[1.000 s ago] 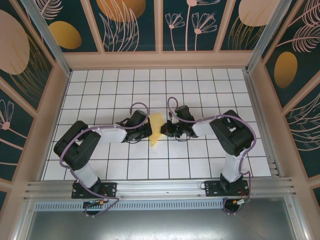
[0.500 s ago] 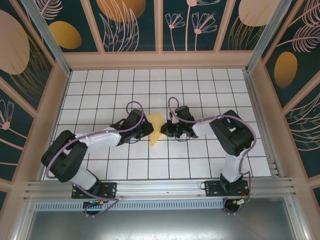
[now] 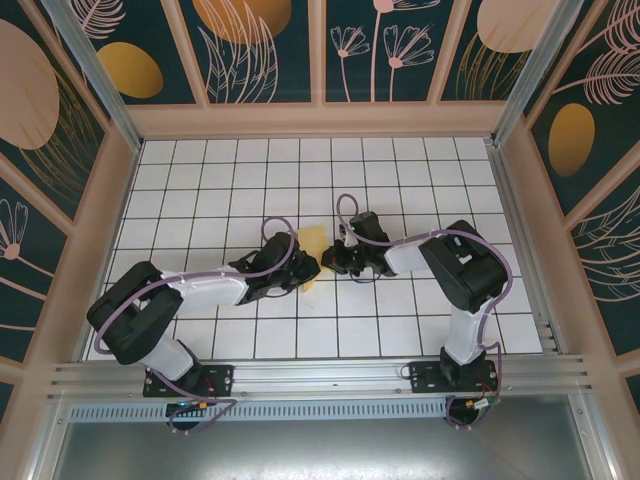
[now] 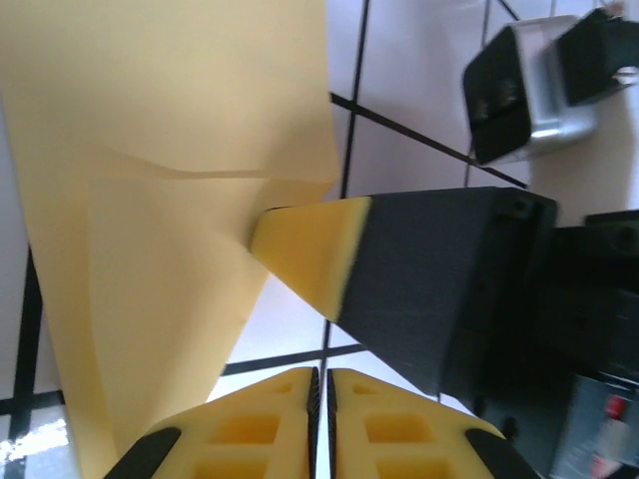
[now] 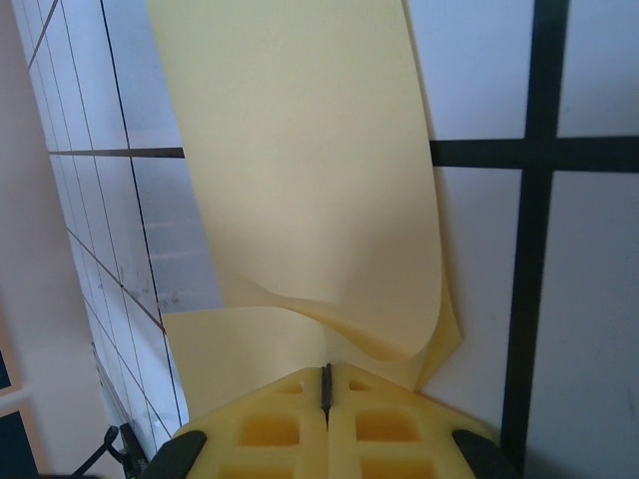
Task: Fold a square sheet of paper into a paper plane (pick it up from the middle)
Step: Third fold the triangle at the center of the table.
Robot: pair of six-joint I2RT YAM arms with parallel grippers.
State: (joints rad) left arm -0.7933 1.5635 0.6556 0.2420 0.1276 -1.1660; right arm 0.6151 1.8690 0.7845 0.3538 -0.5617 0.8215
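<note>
Top external view puts the square sheet of paper [image 3: 313, 241], already creased narrower, on the white tiled table [image 3: 400, 180] between both arms. The right gripper [image 5: 324, 377] is pinched closed on one edge, probably to anchor it, and the thin layers buckle softly at the pinch. The left gripper [image 4: 319, 379] has its fingers slightly open just beside the sheet with no paper visible between them, perhaps ready to flatten a fold. The paper is matte yellow, and the finger pads are yellow with square pockets.
</note>
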